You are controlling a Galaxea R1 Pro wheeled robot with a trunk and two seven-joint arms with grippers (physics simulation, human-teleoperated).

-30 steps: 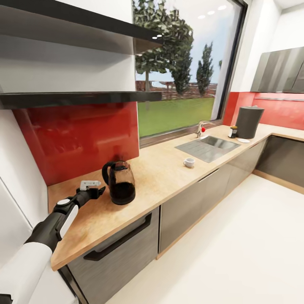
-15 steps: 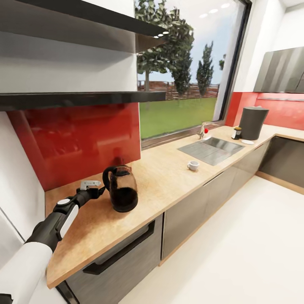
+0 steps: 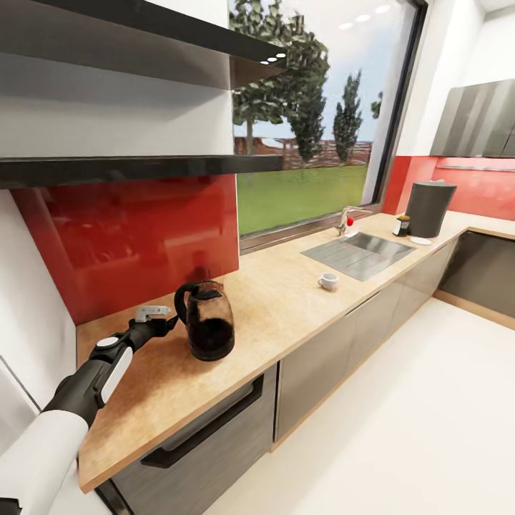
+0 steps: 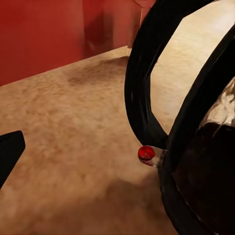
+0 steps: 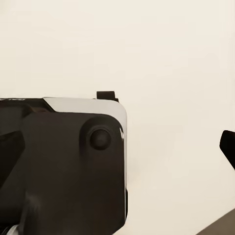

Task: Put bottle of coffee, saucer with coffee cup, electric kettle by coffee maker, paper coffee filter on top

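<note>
A long wooden counter (image 3: 286,286) is running from near left to far right, with grey cabinets (image 3: 336,350) below and a pale floor (image 3: 400,429) beside it. A red backsplash (image 3: 129,236) is lining the wall under two dark shelves (image 3: 136,168). A big window (image 3: 315,114) is letting in daylight over a sink (image 3: 357,252), showing grass and trees.

Kettle (image 3: 208,320) stands on countertop (image 3: 286,300), left of cup (image 3: 328,281) and sink (image 3: 361,253).
</note>
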